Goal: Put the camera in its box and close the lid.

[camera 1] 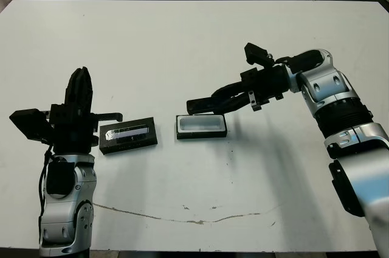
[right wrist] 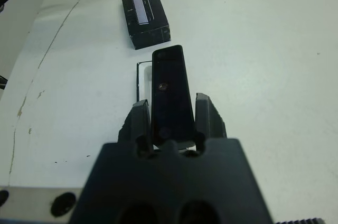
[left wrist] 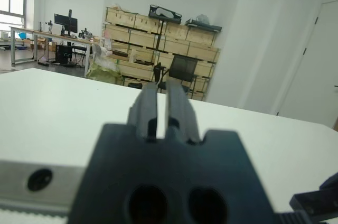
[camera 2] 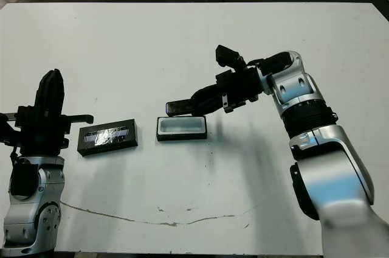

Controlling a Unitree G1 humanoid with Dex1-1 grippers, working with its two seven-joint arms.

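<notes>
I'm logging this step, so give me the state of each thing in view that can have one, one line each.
Slim black bar camera: held above the table, over the box, not yet inside.
Shallow black white-lined box: open, empty, flat on the white table.
Flat black lid with silvery strip: off, lying beside the box.
Right gripper: shut on the camera.
Left gripper: shut, empty, raised.

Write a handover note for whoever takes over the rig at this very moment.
Right gripper: shut on the camera, held level just above the box.
Left gripper: raised off the table beside the lid, fingers close together, holding nothing.
Box: open on the table, white lining showing, nothing inside.
Lid: flat on the table, apart from the box, on its left.
Done: camera picked up and brought over the box.
Left: lower the camera in, release, then fit the lid.
</notes>
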